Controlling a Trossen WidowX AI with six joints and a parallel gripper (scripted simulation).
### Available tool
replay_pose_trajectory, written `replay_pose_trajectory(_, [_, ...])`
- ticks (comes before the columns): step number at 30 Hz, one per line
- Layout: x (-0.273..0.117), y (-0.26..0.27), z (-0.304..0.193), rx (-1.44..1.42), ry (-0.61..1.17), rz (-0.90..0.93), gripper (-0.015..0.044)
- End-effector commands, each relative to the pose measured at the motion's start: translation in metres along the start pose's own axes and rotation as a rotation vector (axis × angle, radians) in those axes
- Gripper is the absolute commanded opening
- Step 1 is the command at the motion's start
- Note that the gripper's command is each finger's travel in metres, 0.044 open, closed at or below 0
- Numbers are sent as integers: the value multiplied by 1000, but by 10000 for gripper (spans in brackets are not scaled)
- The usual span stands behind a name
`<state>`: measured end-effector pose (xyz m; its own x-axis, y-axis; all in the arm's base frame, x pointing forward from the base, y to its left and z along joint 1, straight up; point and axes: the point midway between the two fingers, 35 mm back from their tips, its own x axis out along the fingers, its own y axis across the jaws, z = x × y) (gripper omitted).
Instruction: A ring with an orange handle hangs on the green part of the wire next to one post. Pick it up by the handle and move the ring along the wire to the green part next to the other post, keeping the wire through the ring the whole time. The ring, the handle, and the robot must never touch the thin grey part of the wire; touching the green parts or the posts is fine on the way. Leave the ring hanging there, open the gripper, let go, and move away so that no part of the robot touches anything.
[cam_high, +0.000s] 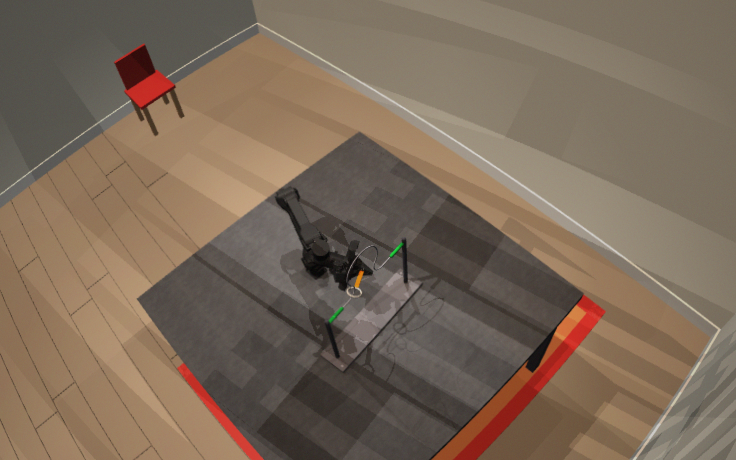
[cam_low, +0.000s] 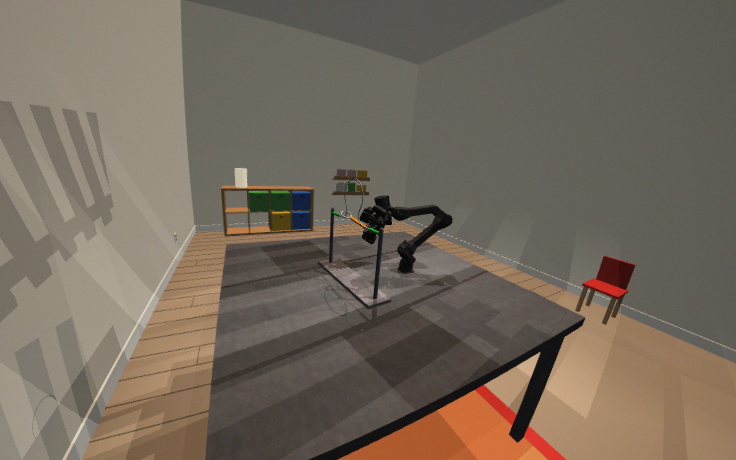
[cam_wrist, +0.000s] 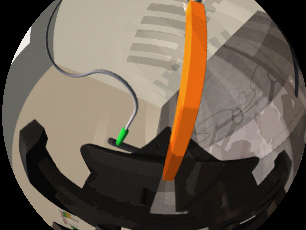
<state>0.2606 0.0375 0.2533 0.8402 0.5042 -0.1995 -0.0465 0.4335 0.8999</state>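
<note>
The gripper (cam_high: 362, 272) (cam_low: 365, 226) (cam_wrist: 170, 169) is shut on the lower end of the orange handle (cam_high: 358, 279) (cam_low: 356, 221) (cam_wrist: 191, 90). The pale ring (cam_high: 347, 293) (cam_low: 341, 214) at the handle's other end is around the thin grey wire (cam_high: 370, 246) (cam_low: 353, 179) (cam_wrist: 136, 104), a little inward of the green part (cam_high: 336, 314) (cam_low: 335, 214) by one post (cam_high: 332, 340) (cam_low: 331, 238). In the wrist view the ring is mostly cut off. Whether it touches the wire cannot be told. The other green part (cam_high: 396, 250) (cam_low: 371, 230) (cam_wrist: 122, 136) is by the other post (cam_high: 404, 263) (cam_low: 378, 265).
The wire rises in a tall loop and dips between the ring and the other green part. The gripper and forearm are close beside the loop. Both posts stand on a flat base (cam_high: 379, 311) (cam_low: 347, 282) on the dark table (cam_high: 472, 325) (cam_low: 282, 336).
</note>
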Motion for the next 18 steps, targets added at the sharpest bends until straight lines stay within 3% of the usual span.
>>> replay_pose_trajectory(1, [-7, 14, 2, 60, 45, 36, -150])
replay_pose_trajectory(18, [-11, 42, 6, 227, 61, 117, -150])
